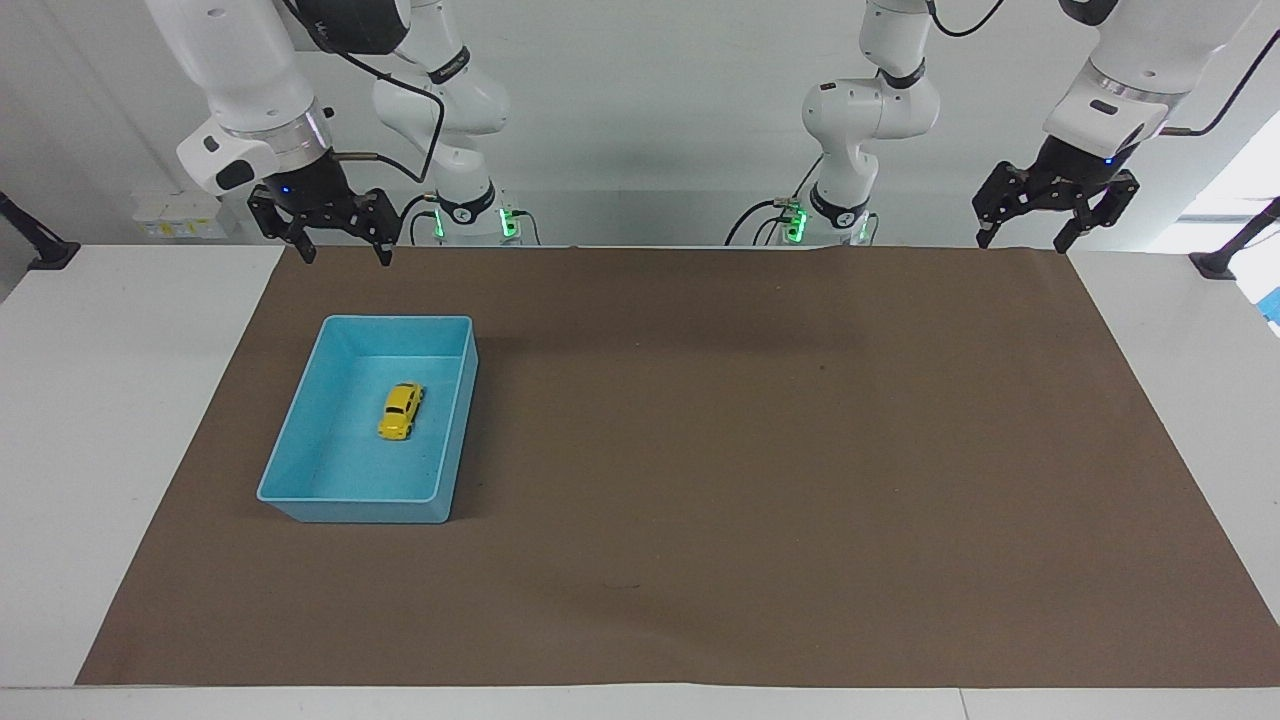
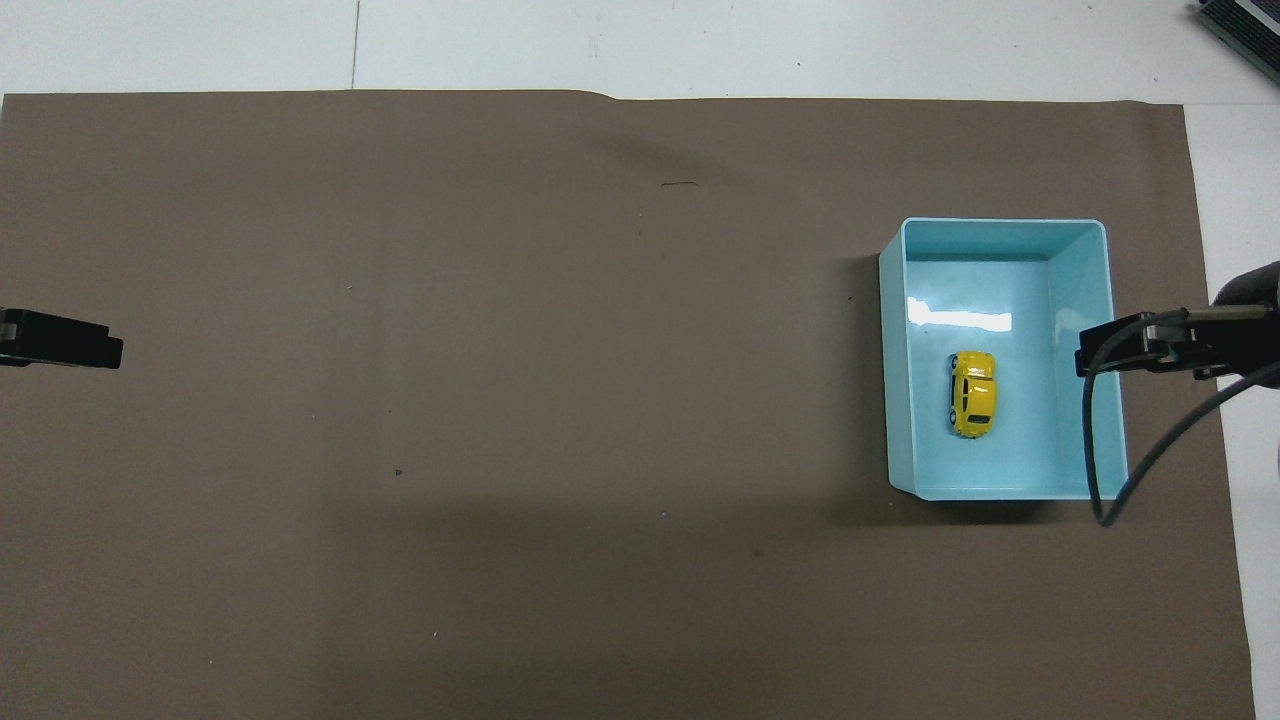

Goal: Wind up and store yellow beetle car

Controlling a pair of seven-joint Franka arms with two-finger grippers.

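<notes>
The tiny bright yellow beetle-shaped toy car [image 1: 401, 411] is lying inside the light blue rectangular plastic bin [image 1: 300, 440], long axis pointing toward the robots, with the empty, spread right gripper [image 1: 339, 247] hanging nearer than the equally released left gripper [image 1: 1030, 234].

White wall [image 1: 640, 120], white table [image 1: 120, 400], brown mat [image 1: 750, 450]

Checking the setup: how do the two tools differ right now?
The right tool hangs above the brown mat's edge near the blue bin holding the yellow beetle car; the left tool hangs at the mat's other end, with nothing near it. Both are open, empty and raised.
</notes>
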